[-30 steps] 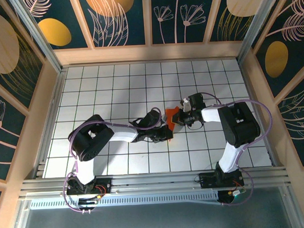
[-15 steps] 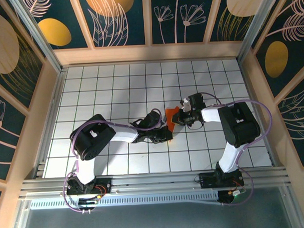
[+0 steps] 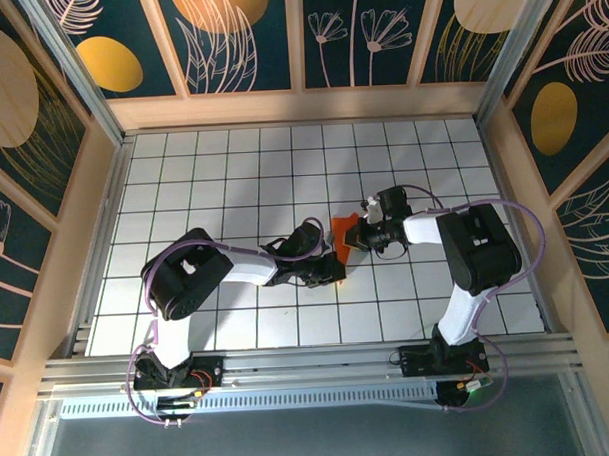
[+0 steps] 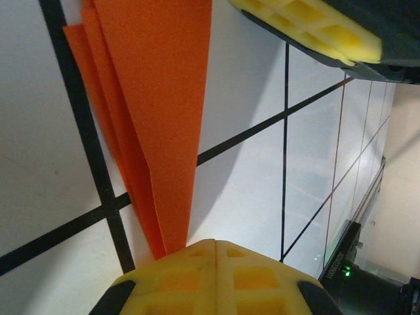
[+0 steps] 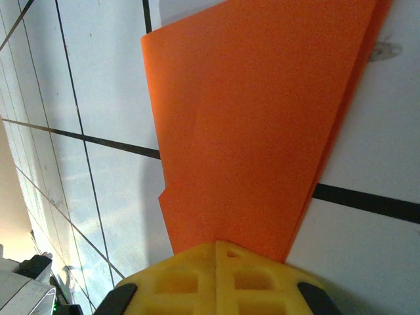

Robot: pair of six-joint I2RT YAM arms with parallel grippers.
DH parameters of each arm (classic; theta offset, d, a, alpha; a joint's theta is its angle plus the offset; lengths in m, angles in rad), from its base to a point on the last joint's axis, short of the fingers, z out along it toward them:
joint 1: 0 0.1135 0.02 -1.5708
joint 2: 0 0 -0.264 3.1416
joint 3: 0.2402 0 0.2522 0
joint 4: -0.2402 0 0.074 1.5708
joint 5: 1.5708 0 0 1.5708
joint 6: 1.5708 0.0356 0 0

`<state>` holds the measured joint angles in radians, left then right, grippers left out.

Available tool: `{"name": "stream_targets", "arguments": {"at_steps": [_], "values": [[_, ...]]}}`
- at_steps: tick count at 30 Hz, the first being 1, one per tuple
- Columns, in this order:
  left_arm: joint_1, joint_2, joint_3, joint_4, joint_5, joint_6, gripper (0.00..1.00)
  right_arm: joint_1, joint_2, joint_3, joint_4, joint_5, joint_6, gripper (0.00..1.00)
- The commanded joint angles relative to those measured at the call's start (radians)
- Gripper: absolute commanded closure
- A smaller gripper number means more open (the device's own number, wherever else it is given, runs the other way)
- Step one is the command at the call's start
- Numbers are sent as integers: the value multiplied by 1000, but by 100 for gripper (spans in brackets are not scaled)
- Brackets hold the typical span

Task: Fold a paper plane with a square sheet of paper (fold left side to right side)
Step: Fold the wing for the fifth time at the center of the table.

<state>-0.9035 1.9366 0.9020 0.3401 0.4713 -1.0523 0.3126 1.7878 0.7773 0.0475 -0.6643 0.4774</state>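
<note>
The plane (image 3: pixel 341 227): our left jaws pinch its tip, right jaws its body, with open surface (image 3: pixel 232 160) all around.

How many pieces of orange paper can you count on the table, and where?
1. The folded orange paper lies near the middle of the table, gripped by the left fingers and the right fingers. The arms could hide another piece.

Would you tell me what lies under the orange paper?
The white table with black grid lines shows around the orange paper; the patch directly beneath it is covered and unseen.
</note>
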Motion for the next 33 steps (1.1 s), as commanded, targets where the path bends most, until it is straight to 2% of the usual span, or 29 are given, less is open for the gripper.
{"name": "stream_targets", "arguments": {"at_steps": [1,26,33], "values": [[-3,28,-1,-19,2,4,95,13,67,-24,-93,111,-26,100],[-17,35,27,-34,1,15,95,14,76,-29,-92,114,-25,100],[-14,-47,11,-32,-46,14,95,15,74,-30,-89,113,-23,100]]}}
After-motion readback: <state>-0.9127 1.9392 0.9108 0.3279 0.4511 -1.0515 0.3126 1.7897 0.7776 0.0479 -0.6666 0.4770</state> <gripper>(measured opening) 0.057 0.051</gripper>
